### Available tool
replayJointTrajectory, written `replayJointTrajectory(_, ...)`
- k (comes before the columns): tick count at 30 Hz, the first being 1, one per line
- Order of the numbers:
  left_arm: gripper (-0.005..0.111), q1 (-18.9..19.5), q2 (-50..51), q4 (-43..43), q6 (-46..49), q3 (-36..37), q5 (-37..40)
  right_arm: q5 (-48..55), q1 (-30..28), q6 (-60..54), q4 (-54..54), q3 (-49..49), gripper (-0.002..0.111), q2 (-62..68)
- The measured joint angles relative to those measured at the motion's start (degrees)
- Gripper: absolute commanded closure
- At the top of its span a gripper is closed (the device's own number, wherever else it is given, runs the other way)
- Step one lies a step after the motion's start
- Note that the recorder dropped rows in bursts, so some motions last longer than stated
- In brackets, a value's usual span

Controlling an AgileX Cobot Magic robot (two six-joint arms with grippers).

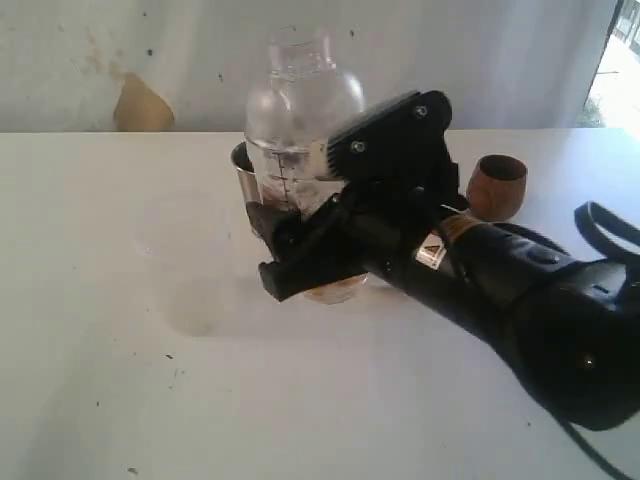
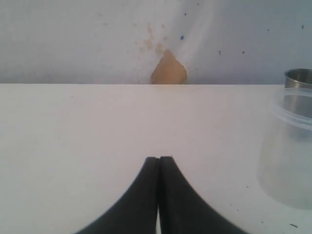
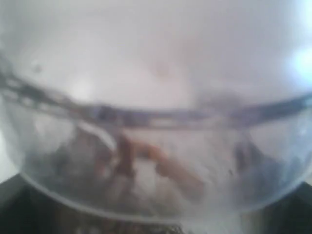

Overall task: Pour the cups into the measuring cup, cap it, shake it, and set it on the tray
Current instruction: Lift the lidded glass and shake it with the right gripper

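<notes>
The measuring cup (image 1: 285, 170), clear with a printed scale, is held up above the middle of the table with a clear domed lid (image 1: 300, 85) on top. My right gripper (image 1: 300, 250) is shut on its lower part. In the right wrist view the measuring cup (image 3: 156, 146) fills the picture, blurred, with brownish bits inside. The steel tumbler (image 1: 243, 168) stands just behind it, and the wooden cup (image 1: 497, 185) sits to the right. My left gripper (image 2: 159, 158) is shut and empty above bare table, with the steel tumbler (image 2: 298, 78) off to one side. The tray is out of view.
A faint unmarked translucent cup (image 1: 185, 265) stands left of the measuring cup, and this translucent cup (image 2: 287, 146) also shows in the left wrist view. A tan patch (image 1: 140, 105) marks the back wall. A black cable (image 1: 600, 225) loops at the right edge.
</notes>
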Motion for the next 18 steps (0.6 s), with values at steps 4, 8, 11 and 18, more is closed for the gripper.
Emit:
replayJointTrajectory(4, 0.107, 0.00, 0.00, 0.00, 0.00, 0.00, 0.00, -1.71, -1.63, 8.42, -5.67, -0.11, 0.108, -0.36)
replayJointTrajectory(8, 0.107, 0.00, 0.00, 0.00, 0.00, 0.00, 0.14, -4.11, 0.36, 0.88, 2.57, -0.47, 0.108, -0.28)
replayJointTrajectory(11, 0.107, 0.00, 0.00, 0.00, 0.00, 0.00, 0.14, -1.88, -1.58, 3.74, -0.34, -0.08, 0.108, -0.33)
replayJointTrajectory(18, 0.107, 0.00, 0.00, 0.00, 0.00, 0.00, 0.14, -4.46, -2.37, 15.50, -5.38, -0.63, 0.108, 0.38)
